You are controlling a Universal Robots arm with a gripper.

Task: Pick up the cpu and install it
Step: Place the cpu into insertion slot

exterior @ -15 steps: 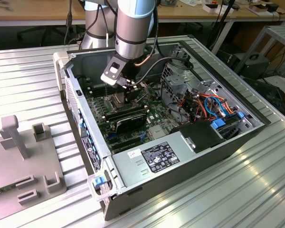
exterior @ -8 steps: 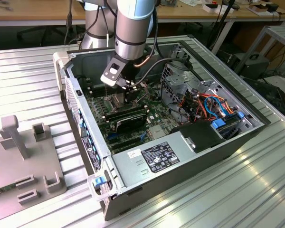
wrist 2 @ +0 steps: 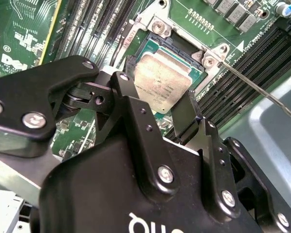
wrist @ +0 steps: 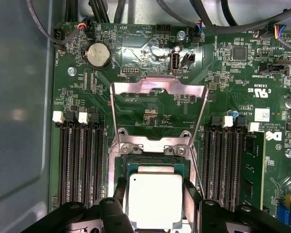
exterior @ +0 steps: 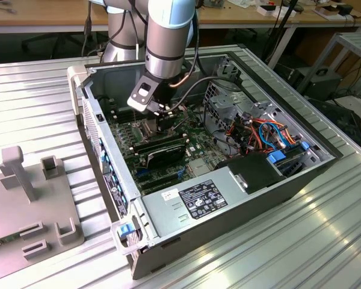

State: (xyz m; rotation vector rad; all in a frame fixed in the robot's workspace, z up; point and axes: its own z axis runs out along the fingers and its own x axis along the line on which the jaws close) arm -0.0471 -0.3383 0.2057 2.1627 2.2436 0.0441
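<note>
- Gripper point(exterior: 164, 123) is down inside the open PC case point(exterior: 271, 201). Your arm point(exterior: 168, 36) drops in from 12 o'clock in the exterior view. The gripper sits at approx 10 o'clock from the case's middle.
- Its fingers point(wrist: 120, 191) are pinching the cpu point(wrist 2: 162, 80) by two opposite edges. You see one black finger tight on each side in both wrist views.
- The cpu is right over the socket point(wrist: 155, 164) on the mobo point(wrist: 233, 73), silver lid facing up. You can't tell if it's fully seated or a touch above.
- Load plate point(wrist: 157, 89) is open and lies off the socket on the side away from the gripper body. The thin lever point(wrist 2: 257, 89) angles out past a socket corner.
- RAM slots point(wrist: 80, 165) run along both sides of the socket. A coin cell point(wrist: 99, 54) sits beyond the load plate.
- Exterior view, clock read from the gripper: black card point(exterior: 162, 150) just at 6, PSU point(exterior: 195, 198) further out at 5, orange/blue cables point(exterior: 268, 129) at 3.
- The case lies on its side on a ribbed metal table point(exterior: 289, 253). A grey fixture point(exterior: 24, 205) is well apart at 9 o'clock from the case, on the exterior view's left.
</note>
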